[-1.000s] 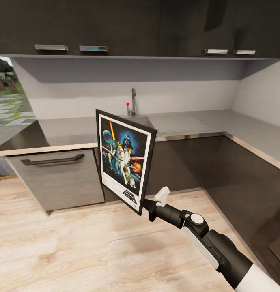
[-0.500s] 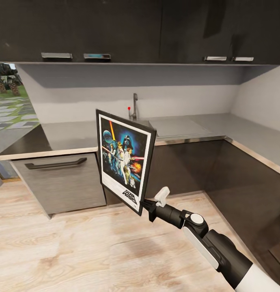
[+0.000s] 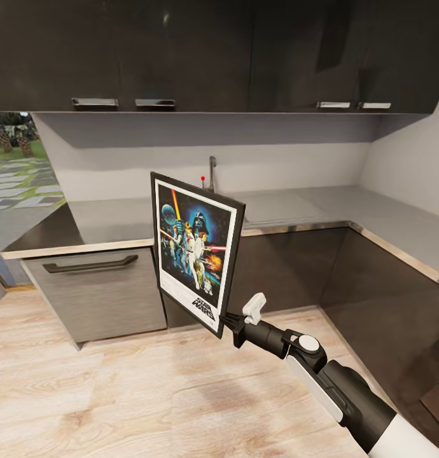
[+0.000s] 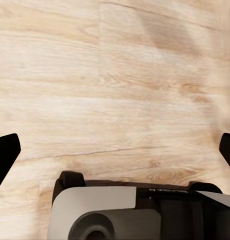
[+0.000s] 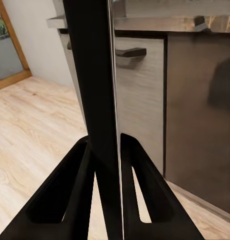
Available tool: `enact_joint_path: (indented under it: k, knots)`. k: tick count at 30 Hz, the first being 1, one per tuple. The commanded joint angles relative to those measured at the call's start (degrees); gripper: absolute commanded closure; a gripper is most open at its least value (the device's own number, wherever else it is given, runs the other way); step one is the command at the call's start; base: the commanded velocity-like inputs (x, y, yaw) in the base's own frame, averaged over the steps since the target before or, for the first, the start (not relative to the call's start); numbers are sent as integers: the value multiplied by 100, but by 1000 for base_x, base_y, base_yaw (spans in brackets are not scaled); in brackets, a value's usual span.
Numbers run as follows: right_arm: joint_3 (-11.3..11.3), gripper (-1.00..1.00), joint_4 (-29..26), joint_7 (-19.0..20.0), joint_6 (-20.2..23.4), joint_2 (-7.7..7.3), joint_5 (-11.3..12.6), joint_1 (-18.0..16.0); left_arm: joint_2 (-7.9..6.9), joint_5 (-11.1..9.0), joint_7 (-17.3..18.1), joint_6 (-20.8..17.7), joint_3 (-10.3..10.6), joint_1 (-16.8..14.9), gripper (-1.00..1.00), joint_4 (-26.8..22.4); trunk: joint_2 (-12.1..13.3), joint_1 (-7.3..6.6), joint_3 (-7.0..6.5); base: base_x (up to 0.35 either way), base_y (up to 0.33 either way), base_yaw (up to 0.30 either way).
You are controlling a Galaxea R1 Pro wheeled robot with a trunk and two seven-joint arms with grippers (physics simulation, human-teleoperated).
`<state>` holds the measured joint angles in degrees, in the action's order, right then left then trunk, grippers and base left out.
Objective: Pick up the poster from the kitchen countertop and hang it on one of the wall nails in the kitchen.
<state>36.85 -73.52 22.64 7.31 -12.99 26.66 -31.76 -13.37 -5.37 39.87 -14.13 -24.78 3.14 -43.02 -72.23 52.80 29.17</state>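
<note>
- Head view: the right gripper (image 3: 232,321) is being seen nearest, at the end of the black-and-white right arm (image 3: 334,388) that is reaching in from the lower right.
- The poster (image 3: 195,249) is being gripped at its lower right corner and is being held upright in the air, slightly tilted, above the light-wood plank floor (image 3: 118,394).
- In the right wrist view, the black frame edge of the poster (image 5: 97,100) is being clamped between the two dark fingers (image 5: 70,195), which are pressed against it on both sides.
- In the left wrist view, the left gripper (image 4: 115,150) is being held with its black fingertips (image 4: 5,155) wide apart, pointing down at the plank floor (image 4: 115,75).
- Behind the poster, a grey drawer front with a dark handle (image 3: 89,263) is being shown below the kitchen countertop (image 3: 118,219).
- Farther back, a tap (image 3: 211,172) is being seen at the grey wall, and dark upper cabinets (image 3: 213,54) are being shown above it.
</note>
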Motion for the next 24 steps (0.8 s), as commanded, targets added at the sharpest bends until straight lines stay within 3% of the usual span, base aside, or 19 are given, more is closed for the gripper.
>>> enact_joint_path:
  k: [1, 24]
  knots:
    - [6, 100, -5, 12, 43, -5, 69, -5, 0, -57, 12, -62, 20, 2, -100, -1, 38, -22, -23, 0, 0, 0]
    - [0, 100, -22, 21, 51, -17, 85, -5, 1, -52, 12, -64, 63, 2, -100, 90, 961, -527, -606, 0, 0, 0]
